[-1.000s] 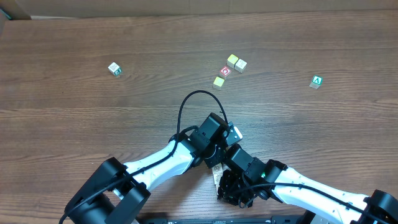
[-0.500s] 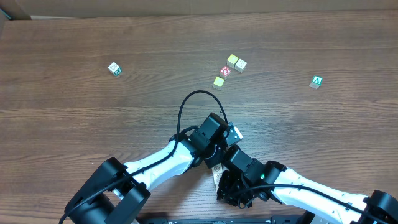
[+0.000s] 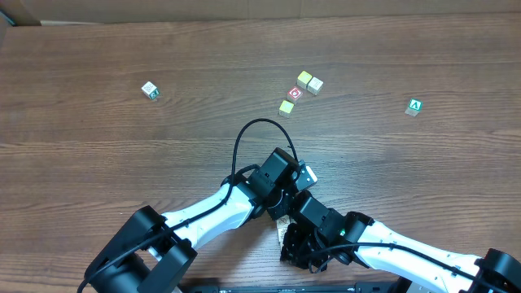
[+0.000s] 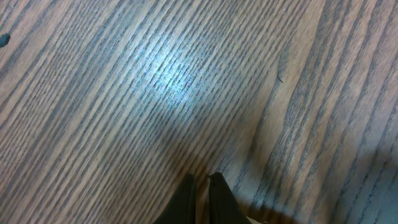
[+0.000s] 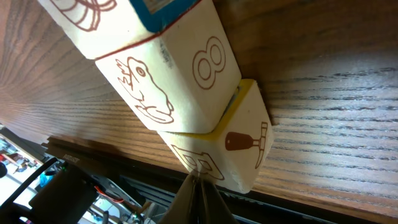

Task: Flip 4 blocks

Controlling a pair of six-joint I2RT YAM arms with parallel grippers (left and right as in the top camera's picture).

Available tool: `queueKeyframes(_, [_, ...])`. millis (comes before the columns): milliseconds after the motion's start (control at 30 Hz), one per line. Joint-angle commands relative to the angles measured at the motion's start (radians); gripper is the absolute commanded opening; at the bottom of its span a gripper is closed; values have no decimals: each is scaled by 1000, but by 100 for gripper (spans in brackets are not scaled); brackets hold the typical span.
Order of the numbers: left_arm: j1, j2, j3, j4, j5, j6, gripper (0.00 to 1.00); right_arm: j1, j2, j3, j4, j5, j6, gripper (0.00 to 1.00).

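**Both grippers closed at the pale cubes, lower centre**

The pale natural-wood cubes with brown line drawings (frog, figure 8, hammer) are lying touching in a row at the lower centre of the overhead view, between the crossed arms. At the bottom of its wrist view, the right gripper is hovering at the yellow-edged hammer cube. Its fingers are pressing together and pinching nothing; I cannot tell whether they touch the cube. Over the bare brown wood-grain table, the left gripper is likewise keeping its fingers pressed together.

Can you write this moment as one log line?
left gripper shut, over table | right gripper shut, tips by hammer block | frog block touching hammer block
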Motion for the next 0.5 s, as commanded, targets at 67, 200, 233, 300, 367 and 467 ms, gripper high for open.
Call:
queueKeyframes(67, [-9,19,-17,-16,26,-23,4,3,5,16,7,32,2,4])
queueKeyframes(200, [-9,19,-17,-15,25,-27,4,3,5,16,6,32,1,4])
queueKeyframes(233, [-9,19,-17,-15,24,-32,4,3,5,16,6,32,0,4])
queueKeyframes(300, [-9,19,-17,-16,25,-34,4,3,5,16,7,32,-4,4])
queueKeyframes(367, [-9,19,-17,-18,24,-34,4,3,5,16,6,32,-7,4])
queueKeyframes(467, [-9,19,-17,-18,25,-34,4,3,5,17,6,32,-15,4])
